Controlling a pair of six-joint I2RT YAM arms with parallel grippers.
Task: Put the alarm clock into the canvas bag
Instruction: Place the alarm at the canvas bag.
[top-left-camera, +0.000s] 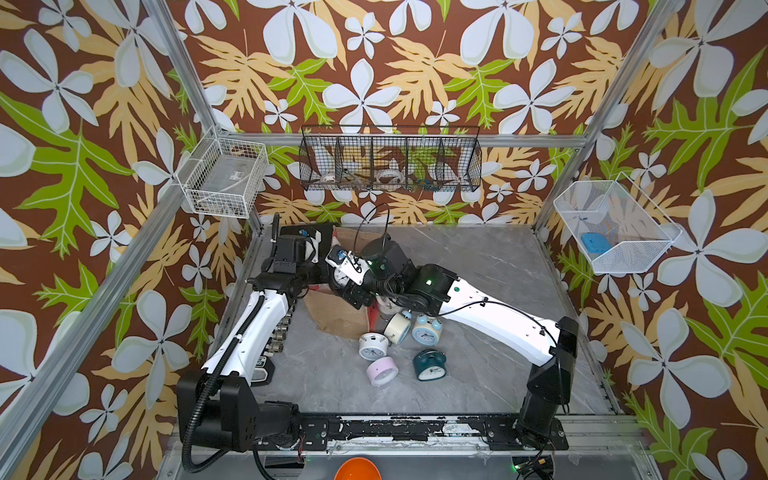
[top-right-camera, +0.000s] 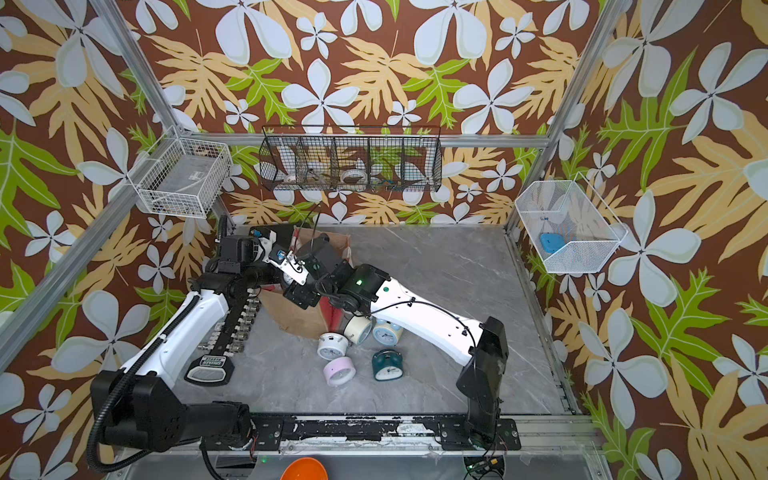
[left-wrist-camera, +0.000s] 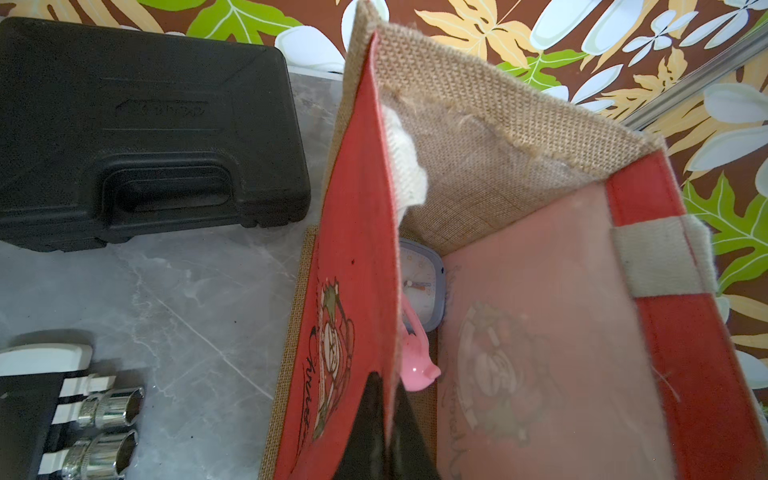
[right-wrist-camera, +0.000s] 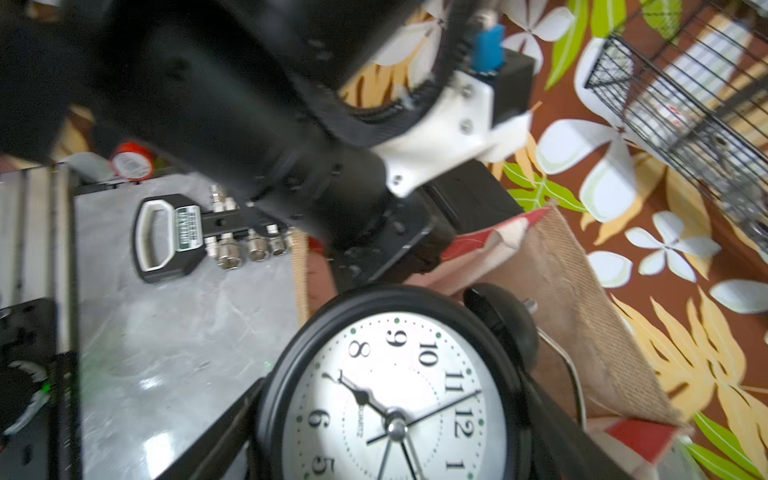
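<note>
I see a flat black case (left-wrist-camera: 137, 137) lying on the marble table (left-wrist-camera: 187, 291), with a rail of chrome sockets (left-wrist-camera: 104, 409) near it. Up on the walls — a black wire basket (top-left-camera: 457, 166), a white wire basket (top-left-camera: 216, 203) and a mesh bin (top-left-camera: 623, 257) holding something blue (top-left-camera: 595, 243).

left arm (top-left-camera: 272, 309): white shell, black joints, corrugated conduit (top-left-camera: 198, 401) | right arm (top-left-camera: 498, 322): white shell, thin cable (top-left-camera: 513, 308), green LED (top-left-camera: 428, 282)

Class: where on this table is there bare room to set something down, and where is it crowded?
Bare: the far-right table, bordered by the right arm and two walls; also the front strip between the teal clock and the base rail. Crowded: around the canvas bag, from the socket rail to the clock cluster.
</note>
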